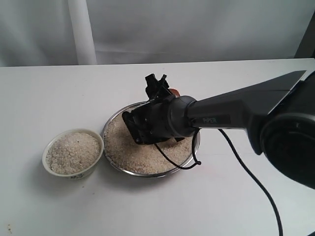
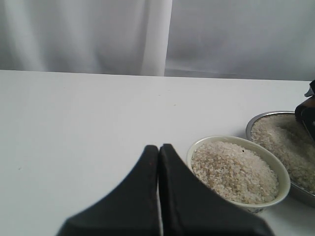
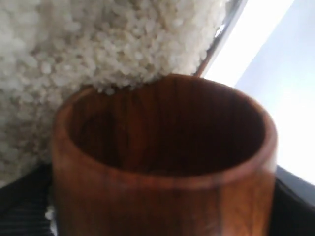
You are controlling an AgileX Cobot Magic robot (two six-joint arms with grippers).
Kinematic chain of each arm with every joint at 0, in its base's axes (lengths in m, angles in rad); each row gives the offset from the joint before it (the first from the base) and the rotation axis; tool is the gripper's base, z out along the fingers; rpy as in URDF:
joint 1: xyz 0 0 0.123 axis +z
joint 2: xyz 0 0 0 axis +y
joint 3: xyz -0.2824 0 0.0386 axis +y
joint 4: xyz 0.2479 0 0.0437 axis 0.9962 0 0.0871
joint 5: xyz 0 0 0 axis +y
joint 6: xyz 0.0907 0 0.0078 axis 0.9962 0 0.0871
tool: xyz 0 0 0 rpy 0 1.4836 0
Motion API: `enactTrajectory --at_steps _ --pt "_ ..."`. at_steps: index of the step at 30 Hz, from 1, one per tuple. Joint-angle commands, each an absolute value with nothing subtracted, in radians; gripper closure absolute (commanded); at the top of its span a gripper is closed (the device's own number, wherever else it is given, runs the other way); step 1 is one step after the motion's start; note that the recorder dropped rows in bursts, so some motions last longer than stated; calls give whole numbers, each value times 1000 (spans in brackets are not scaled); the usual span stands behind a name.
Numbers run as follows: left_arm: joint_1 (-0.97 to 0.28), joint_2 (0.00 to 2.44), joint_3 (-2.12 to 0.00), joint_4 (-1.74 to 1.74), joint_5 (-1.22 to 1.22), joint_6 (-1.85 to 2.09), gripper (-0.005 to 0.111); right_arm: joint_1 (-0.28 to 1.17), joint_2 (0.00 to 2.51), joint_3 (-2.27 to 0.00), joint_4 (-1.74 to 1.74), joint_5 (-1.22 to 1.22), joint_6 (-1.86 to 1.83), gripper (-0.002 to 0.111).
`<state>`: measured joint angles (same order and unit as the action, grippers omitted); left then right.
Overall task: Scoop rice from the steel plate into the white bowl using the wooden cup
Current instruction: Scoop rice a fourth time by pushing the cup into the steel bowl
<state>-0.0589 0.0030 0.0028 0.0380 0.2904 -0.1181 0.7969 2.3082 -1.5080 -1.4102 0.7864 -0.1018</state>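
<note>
My right gripper [image 1: 160,91] is shut on the wooden cup [image 3: 162,196], which fills the right wrist view. The cup's dark inside holds no grains, and its far lip touches the heap of rice [image 3: 98,44] in the steel plate [image 3: 229,24]. From outside, the right arm reaches over the steel plate [image 1: 147,174]. There only an orange sliver of the wooden cup [image 1: 173,91] shows, at the plate's far side. The white bowl [image 1: 78,173] stands left of the plate, full of rice [image 1: 73,150]. My left gripper [image 2: 158,147] is shut and empty, held high over the table.
A black cable [image 1: 246,167] trails from the right arm across the white table [image 1: 49,98] to the front right. A white curtain [image 1: 197,24] hangs behind the table's far edge.
</note>
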Motion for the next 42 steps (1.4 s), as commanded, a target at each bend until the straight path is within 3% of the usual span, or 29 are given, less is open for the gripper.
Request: enactTrajectory --at_steps 1,22,32,42 --pt "-63 0 0 33 285 -123 107 828 2310 -1515 -1384 762 -105 108" --pt "-63 0 0 33 285 -123 107 858 2224 -1513 -963 637 -96 108" --pt "-63 0 0 33 285 -123 107 852 2224 -1513 -922 608 -49 108" --pt "-63 0 0 33 285 -123 107 811 2165 -1433 -796 442 -14 108"
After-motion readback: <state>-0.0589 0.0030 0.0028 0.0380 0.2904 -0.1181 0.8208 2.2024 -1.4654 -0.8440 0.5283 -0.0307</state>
